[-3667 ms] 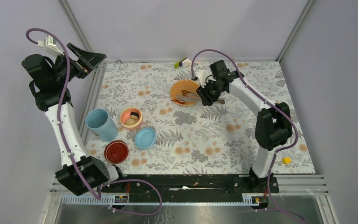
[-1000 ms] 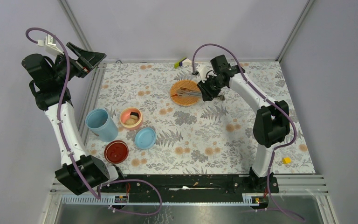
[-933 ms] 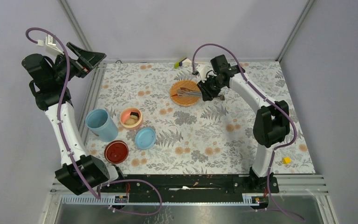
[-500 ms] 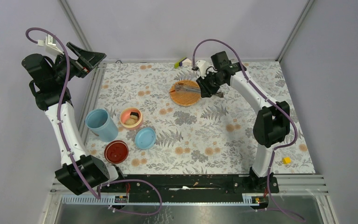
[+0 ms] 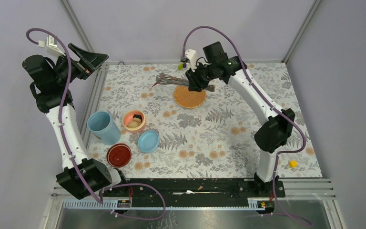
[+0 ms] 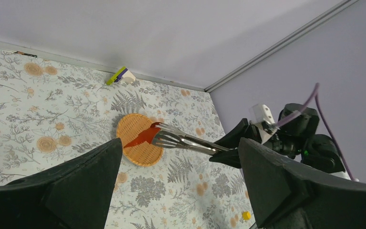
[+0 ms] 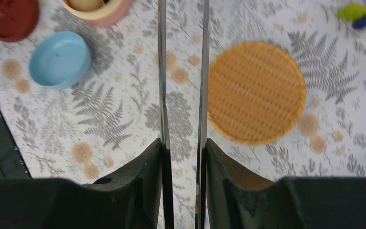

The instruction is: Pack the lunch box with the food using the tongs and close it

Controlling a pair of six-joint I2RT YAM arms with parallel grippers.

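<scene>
**Top external view: tongs in the air, tips aimed left**

Right gripper (image 5: 194, 82) was clamped on the tongs (image 5: 174, 80). One finger pressed each arm from the outside, leaving a narrow gap between the arms. My reading is that this grip lets a squeeze of the fingers work the tongs.

- **Position:** the tongs hung above the far part of the table, over and just left of the orange plate (image 5: 189, 97), touching nothing below.
- **Long axis:** it ran left to right, roughly level. The tips pointed left and the joined end poked out to the right of the gripper.
- **Tips:** a red-orange bit showed there in the left wrist view. I could not tell whether it was food or part of the tool.
- **Plate:** bare in the right wrist view.

Left gripper (image 5: 97, 61) sat high at the far left with its fingers wide apart, holding nothing. It was probably parked there to stay out of the way.

Lunch box parts stood near-left, well apart from the tongs:

- **Blue tub (image 5: 102, 126):** upright.
- **Pink bowl (image 5: 144, 123):** just right of the tub, open, with food (image 5: 133, 123) in it, a beige round and a dark piece.
- **Blue lid (image 5: 148, 141):** nearer than the bowl, off the box.
- **Red lid (image 5: 119, 154):** just left of the blue lid.

The bowl was likely left uncovered for loading, and closing was not yet done.
</scene>
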